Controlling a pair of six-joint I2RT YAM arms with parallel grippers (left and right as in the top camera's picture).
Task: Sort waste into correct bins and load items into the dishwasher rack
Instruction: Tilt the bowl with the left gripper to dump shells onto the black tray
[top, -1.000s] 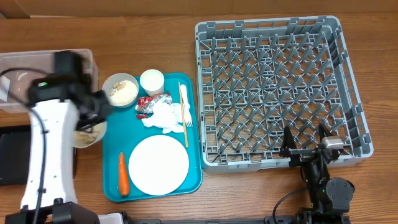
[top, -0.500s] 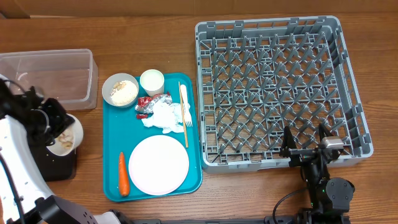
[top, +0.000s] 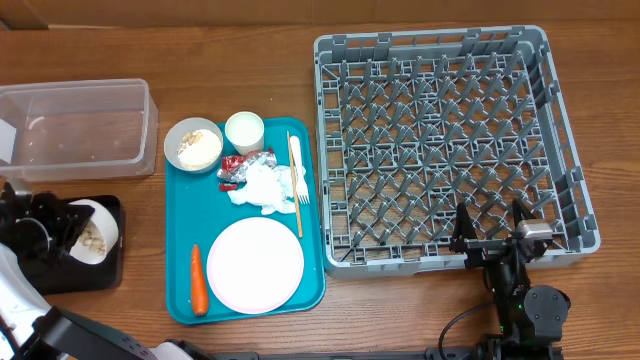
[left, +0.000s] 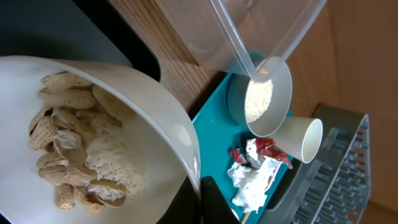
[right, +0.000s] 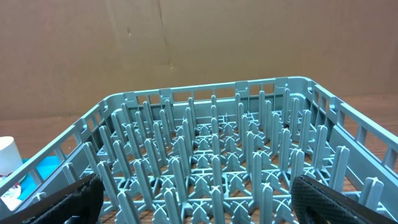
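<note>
Left gripper (top: 52, 232): is clamping the whitish bowl (top: 92, 232) at its rim, holding it tilted over the black tray (top: 100, 275).
Food scraps (left: 74, 155): peanut shells and rice are lying inside the bowl.
Right gripper (top: 490, 226): is hanging, fingers apart, at the near edge of the dishwasher rack (top: 430, 40).

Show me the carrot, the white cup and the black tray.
carrot (top: 198, 278), overhead view, middle of its orange body.
white cup (top: 244, 131), overhead view, inside its open mouth.
black tray (top: 95, 276), overhead view, bare floor near its front edge.
</note>
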